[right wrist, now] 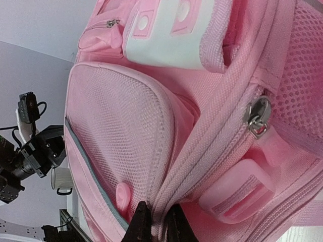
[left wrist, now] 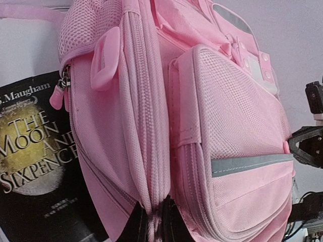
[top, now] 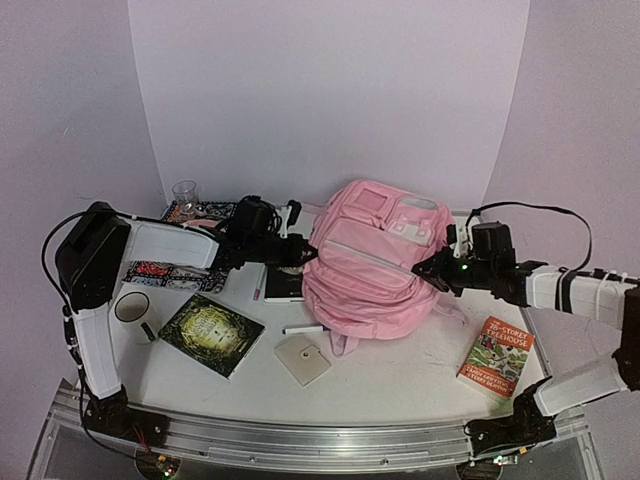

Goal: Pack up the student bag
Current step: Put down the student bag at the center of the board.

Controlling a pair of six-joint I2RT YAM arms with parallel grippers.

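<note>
The pale-pink student bag lies in the middle of the table with its front pockets up. My left gripper is at its left side, shut on the bag's zipped seam; in the left wrist view the black fingers pinch the ridge of pink fabric. My right gripper is at the bag's right side, also shut on the zipped seam, as the right wrist view shows. A metal zip pull sits closed near the mesh side pocket.
A dark book, "The Moon and Sixpence", lies partly under the bag's left edge. A green-black book, a mug, a white marker and a beige square lie front left. A red book lies front right. A glass stands at the back left.
</note>
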